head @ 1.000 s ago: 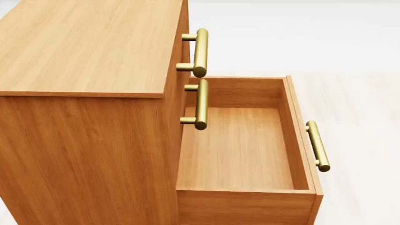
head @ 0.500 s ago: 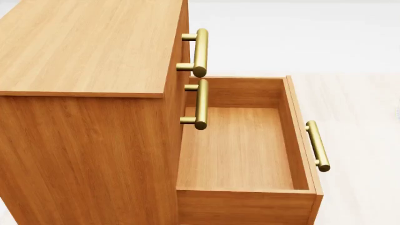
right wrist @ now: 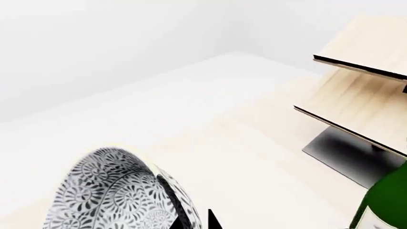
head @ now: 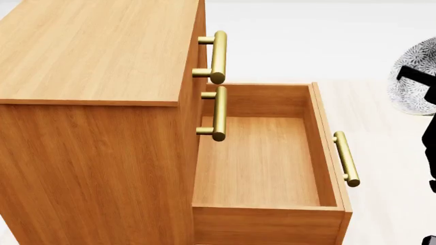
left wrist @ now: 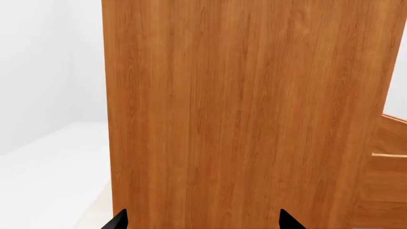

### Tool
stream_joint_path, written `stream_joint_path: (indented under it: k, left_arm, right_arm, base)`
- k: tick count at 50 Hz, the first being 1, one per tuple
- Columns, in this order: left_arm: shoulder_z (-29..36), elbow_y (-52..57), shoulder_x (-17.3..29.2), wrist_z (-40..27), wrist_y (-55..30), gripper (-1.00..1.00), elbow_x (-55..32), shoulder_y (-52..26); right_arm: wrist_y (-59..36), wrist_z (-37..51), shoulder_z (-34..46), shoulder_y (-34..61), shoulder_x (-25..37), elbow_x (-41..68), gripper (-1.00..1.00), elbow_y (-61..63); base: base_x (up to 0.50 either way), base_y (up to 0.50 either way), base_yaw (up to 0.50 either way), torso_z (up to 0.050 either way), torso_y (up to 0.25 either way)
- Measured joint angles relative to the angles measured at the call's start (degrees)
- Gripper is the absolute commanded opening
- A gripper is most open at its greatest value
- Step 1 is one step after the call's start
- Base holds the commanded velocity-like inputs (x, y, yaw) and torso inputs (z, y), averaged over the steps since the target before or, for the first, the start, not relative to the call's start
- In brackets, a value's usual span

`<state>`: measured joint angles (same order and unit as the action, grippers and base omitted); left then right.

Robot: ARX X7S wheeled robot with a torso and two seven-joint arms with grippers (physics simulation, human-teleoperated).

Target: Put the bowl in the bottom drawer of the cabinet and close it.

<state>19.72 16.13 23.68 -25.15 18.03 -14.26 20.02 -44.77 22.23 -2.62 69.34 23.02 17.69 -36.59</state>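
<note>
1. The bowl is held at its rim by the right gripper, beside and above the open bottom drawer.
2. It is judged rigid, light, breakable and slippery; rim grip is advised.
3. The left gripper jaws are spread.
</note>
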Motion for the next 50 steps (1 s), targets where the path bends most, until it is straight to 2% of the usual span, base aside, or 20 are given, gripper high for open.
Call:
stream_joint_path:
  k: [8,27,50]
  left_arm:
    - [0.06,0.01,0.1,-0.05,0.09,1.0,-0.11,-0.02]
    - [0.23,0.61,0.45,-0.41,-0.22,1.0,-0.22,0.03]
    - [0.47,0.22,0.57,-0.55,0.06,1.0,-0.33,-0.22]
  right_arm:
    - [2.16,-2.51,2.77,2.87,-1.89,-0.95,-1.0,-6.13]
    - [12.28,-9.55,7.0,13.53,-6.77,-4.04,-1.0,-31.51]
    - [11.59,-15.78,2.52,17.81,-9.98,-9.93,-1.0,-38.29]
  base:
    - [0.0,0.0,0.0,0.0,0.0]
    - [0.0,0.0,0.0,0.0,0.001]
    - [0.0,0.0,0.0,0.0,0.0]
